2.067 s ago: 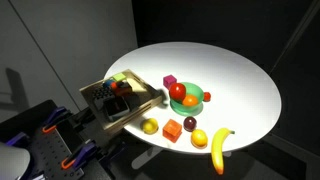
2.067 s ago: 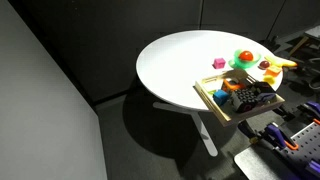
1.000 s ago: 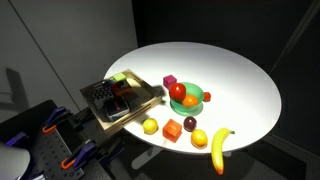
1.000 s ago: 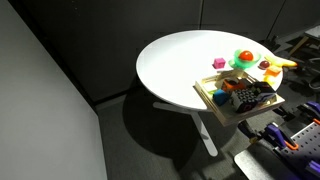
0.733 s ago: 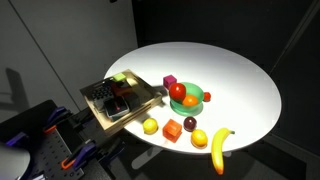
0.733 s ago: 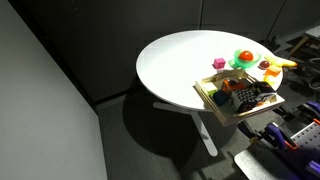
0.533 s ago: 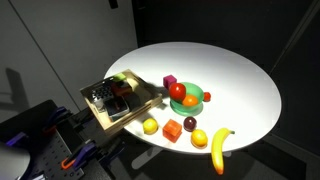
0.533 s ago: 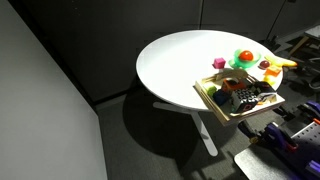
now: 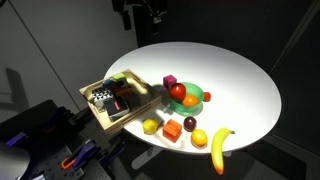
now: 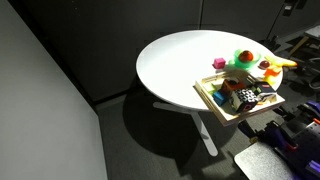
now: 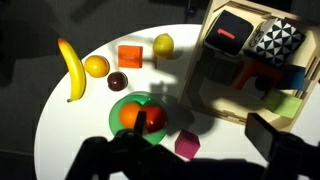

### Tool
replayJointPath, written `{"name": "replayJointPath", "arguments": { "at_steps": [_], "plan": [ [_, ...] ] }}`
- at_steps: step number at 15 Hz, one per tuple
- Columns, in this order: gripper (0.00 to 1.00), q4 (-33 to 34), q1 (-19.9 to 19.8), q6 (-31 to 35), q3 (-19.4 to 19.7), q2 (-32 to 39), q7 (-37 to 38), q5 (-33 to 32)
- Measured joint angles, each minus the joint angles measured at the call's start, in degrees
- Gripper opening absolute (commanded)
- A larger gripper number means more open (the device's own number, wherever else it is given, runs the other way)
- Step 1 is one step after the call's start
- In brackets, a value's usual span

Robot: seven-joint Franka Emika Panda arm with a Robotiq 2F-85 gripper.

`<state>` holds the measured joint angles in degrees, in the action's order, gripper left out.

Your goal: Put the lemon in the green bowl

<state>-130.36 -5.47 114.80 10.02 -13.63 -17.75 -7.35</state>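
Observation:
The lemon (image 9: 150, 126) lies on the white round table near its front edge, next to a red cube (image 9: 172, 129). In the wrist view the lemon (image 11: 163, 44) is near the top. The green bowl (image 9: 203, 97) sits mid-table and holds a red and an orange fruit. It also shows in the wrist view (image 11: 118, 105) and in an exterior view (image 10: 238, 63). My gripper (image 9: 135, 14) hangs high above the table's far side, open and empty. In the wrist view the gripper (image 11: 200, 125) is over the bowl and a magenta cube (image 11: 186, 146).
A wooden tray (image 9: 96, 113) with several toys overhangs the table edge. A golden-yellow fruit (image 9: 199, 138), a dark plum (image 9: 190, 123) and a banana (image 9: 219, 149) lie near the lemon. A magenta cube (image 9: 170, 82) stands behind the bowl.
My gripper has come into view at the top of the exterior view, high over the table. The dark shadow over the tray has shifted. The fruits and the bowl have not moved.

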Motion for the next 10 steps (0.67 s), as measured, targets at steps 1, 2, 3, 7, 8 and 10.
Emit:
{"name": "replayJointPath", "arguments": {
  "at_steps": [1, 2, 3, 7, 8, 10],
  "plan": [
    [1.0, -0.08, -0.21, 0.75, 0.19, 0.96, -0.51, 0.0],
    [1.0, -0.14, -0.47, 1.34, 0.33, 1.91, -0.91, 0.0],
    [1.0, -0.21, -0.74, 1.88, 0.5, 2.82, -1.31, 0.0],
    [1.0, -0.73, -1.89, 4.93, 1.1, 6.17, -2.85, 0.0],
    [1.0, -1.06, -2.22, 6.33, 1.18, 6.91, -3.09, 0.0],
    [1.0, -2.06, -2.68, 9.8, 1.36, 8.2, -3.78, 0.0]
  ]
}}
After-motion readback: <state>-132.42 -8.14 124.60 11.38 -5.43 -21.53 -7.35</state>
